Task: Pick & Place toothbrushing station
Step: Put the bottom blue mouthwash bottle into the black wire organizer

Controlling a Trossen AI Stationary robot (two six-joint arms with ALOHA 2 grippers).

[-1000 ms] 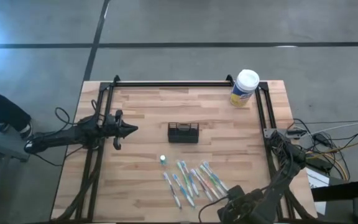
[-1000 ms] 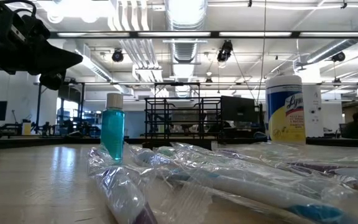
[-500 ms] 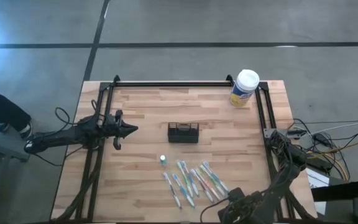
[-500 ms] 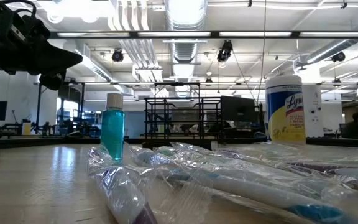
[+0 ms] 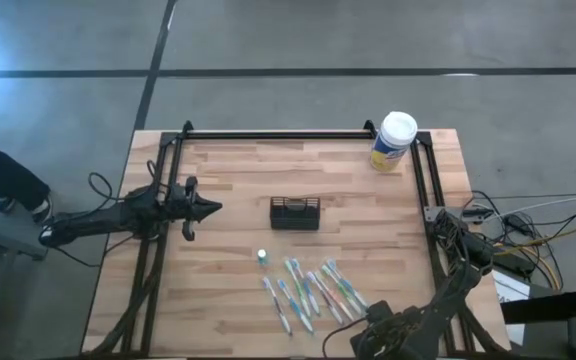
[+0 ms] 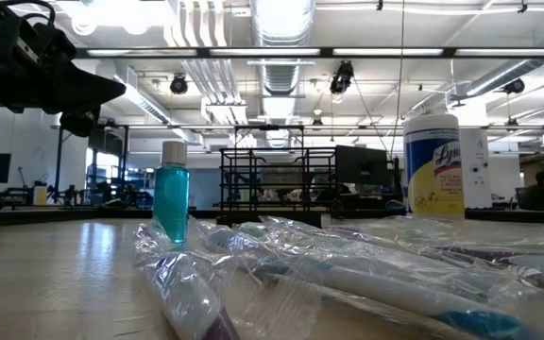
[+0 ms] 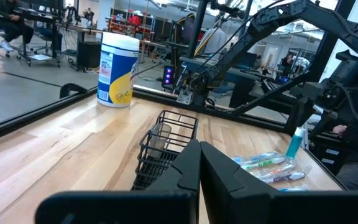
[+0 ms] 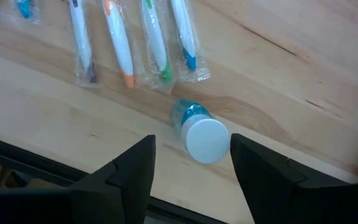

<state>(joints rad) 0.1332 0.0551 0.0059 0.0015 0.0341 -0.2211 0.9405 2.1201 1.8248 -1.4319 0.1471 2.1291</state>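
The black wire-mesh holder [image 5: 295,213] stands on its base at the middle of the wooden table; it also shows in the left wrist view [image 7: 166,146]. My left gripper [image 5: 215,208] is shut and empty. It hovers left of the holder and points at it, its fingers [image 7: 199,163] together. My right gripper [image 5: 370,323] is open and empty above the table's near edge. Its fingers [image 8: 135,165] stand apart over a small blue bottle with a white cap [image 8: 197,134] and touch nothing.
Several plastic-wrapped toothbrushes [image 5: 313,292] lie in a row near the front edge, with another small blue bottle [image 5: 262,256] upright to their left. A white-lidded, yellow-labelled canister [image 5: 394,141] stands at the far right corner. A black frame [image 5: 278,134] borders the far and side edges.
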